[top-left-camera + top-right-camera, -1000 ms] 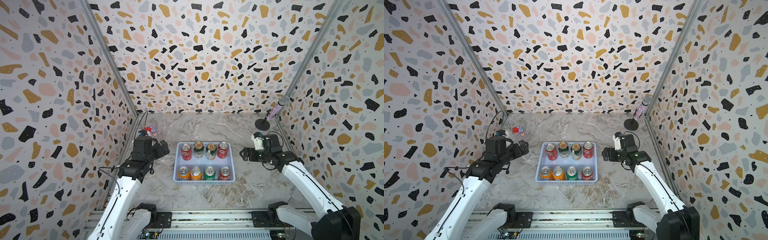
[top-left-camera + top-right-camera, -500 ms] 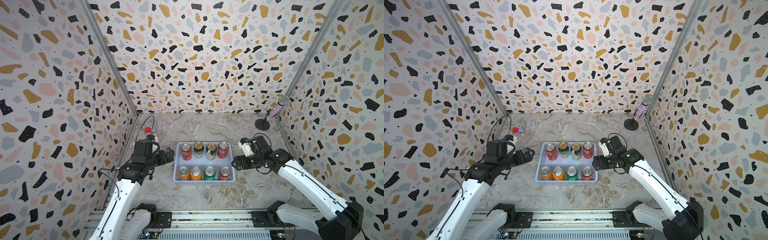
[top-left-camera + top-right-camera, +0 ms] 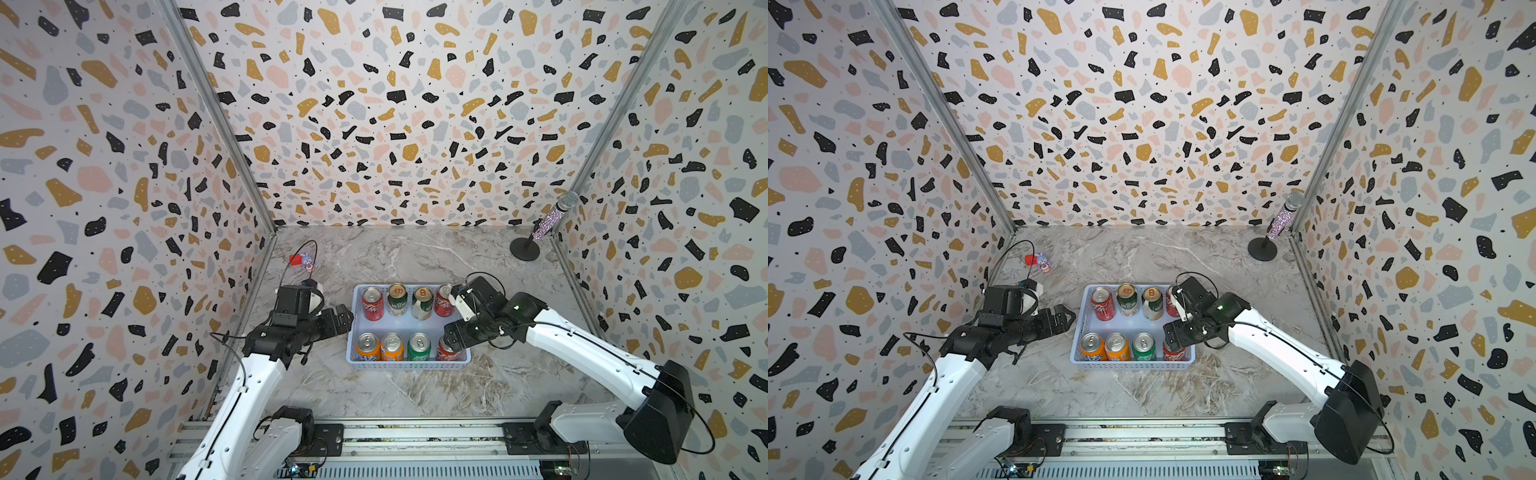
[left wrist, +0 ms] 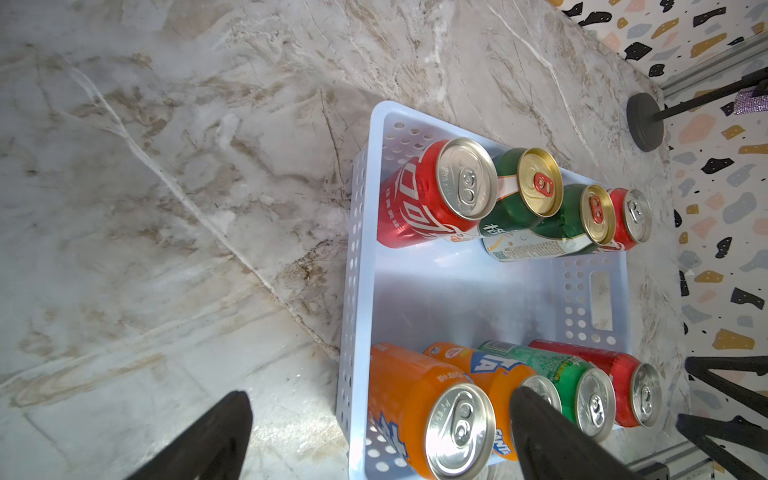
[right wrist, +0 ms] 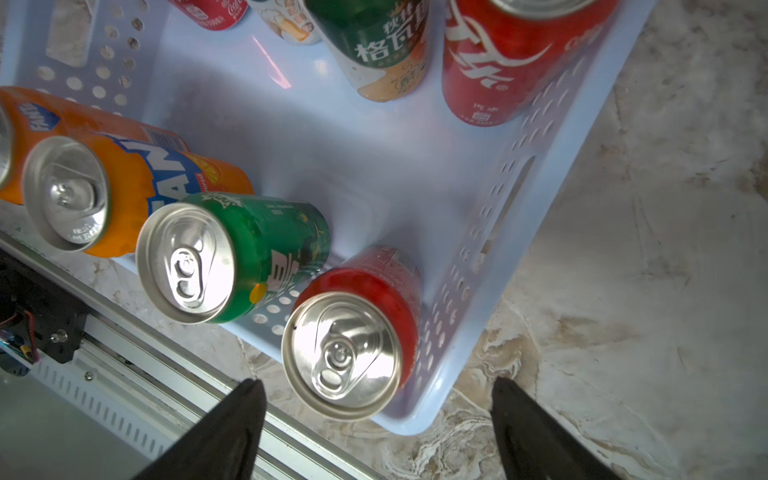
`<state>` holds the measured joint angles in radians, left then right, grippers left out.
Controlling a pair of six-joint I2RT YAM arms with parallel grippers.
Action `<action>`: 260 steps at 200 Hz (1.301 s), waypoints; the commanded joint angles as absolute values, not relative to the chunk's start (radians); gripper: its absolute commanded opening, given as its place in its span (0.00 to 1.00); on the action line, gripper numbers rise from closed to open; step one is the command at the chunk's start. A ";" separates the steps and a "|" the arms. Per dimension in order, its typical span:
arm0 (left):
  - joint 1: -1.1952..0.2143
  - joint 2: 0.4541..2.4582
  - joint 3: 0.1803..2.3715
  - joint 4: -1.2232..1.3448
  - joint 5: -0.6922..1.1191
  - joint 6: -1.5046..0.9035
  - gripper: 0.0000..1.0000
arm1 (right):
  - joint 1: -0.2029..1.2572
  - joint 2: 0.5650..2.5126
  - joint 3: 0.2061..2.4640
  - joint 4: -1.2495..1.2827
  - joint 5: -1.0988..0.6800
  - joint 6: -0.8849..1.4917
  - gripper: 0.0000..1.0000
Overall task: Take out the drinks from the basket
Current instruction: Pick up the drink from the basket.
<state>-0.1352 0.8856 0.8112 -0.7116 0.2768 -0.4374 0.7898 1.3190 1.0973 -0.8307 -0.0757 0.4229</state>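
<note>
Advancing; right jaws now spread over corner red can (image 5: 345,353)

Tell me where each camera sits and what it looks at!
Top views: high up behind, looking down at the basket; left arm and right arm show.
Left wrist: beside the basket, looking across it; left claw tips show.
Right wrist: over the front-row red can; right claw tips show.
Shared: all see the basket.
</note>
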 commanded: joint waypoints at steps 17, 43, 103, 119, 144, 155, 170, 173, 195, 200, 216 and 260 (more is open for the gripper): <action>-0.136 0.882 0.805 -0.700 0.308 -0.430 1.00 | 0.839 1.362 1.144 -0.845 -0.038 0.434 0.90; -0.136 0.888 0.805 -0.701 0.315 -0.429 1.00 | 0.864 1.395 1.139 -0.847 -0.018 0.436 0.89; -0.137 0.889 0.804 -0.700 0.322 -0.430 1.00 | 0.880 1.437 1.112 -0.802 0.018 0.449 0.86; -0.136 0.889 0.804 -0.699 0.327 -0.428 1.00 | 0.883 1.452 1.108 -0.789 0.019 0.452 0.85; -0.135 0.891 0.806 -0.699 0.330 -0.425 1.00 | 0.889 1.478 1.110 -0.793 0.035 0.453 0.83; -0.137 0.889 0.806 -0.698 0.331 -0.425 1.00 | 0.895 1.487 1.107 -0.796 0.050 0.457 0.82; -0.136 0.886 0.804 -0.696 0.331 -0.424 1.00 | 0.900 1.491 1.093 -0.783 0.053 0.457 0.82; -0.137 0.887 0.805 -0.696 0.331 -0.423 1.00 | 0.901 1.492 1.092 -0.781 0.052 0.457 0.82; -0.137 0.888 0.802 -0.695 0.337 -0.424 1.00 | 0.908 1.497 1.083 -0.774 0.049 0.459 0.77; -0.137 0.888 0.802 -0.695 0.340 -0.422 1.00 | 0.910 1.497 1.083 -0.776 0.050 0.459 0.76; -0.137 0.891 0.804 -0.694 0.346 -0.422 1.00 | 0.915 1.495 1.083 -0.776 0.058 0.459 0.69; -0.137 0.891 0.801 -0.693 0.349 -0.423 1.00 | 0.919 1.442 1.087 -0.767 0.071 0.460 0.52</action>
<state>-0.1352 0.8886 0.8112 -0.7113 0.3347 -0.4370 0.9115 1.5002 1.0855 -0.7692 0.0555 0.4507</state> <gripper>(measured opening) 0.996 0.692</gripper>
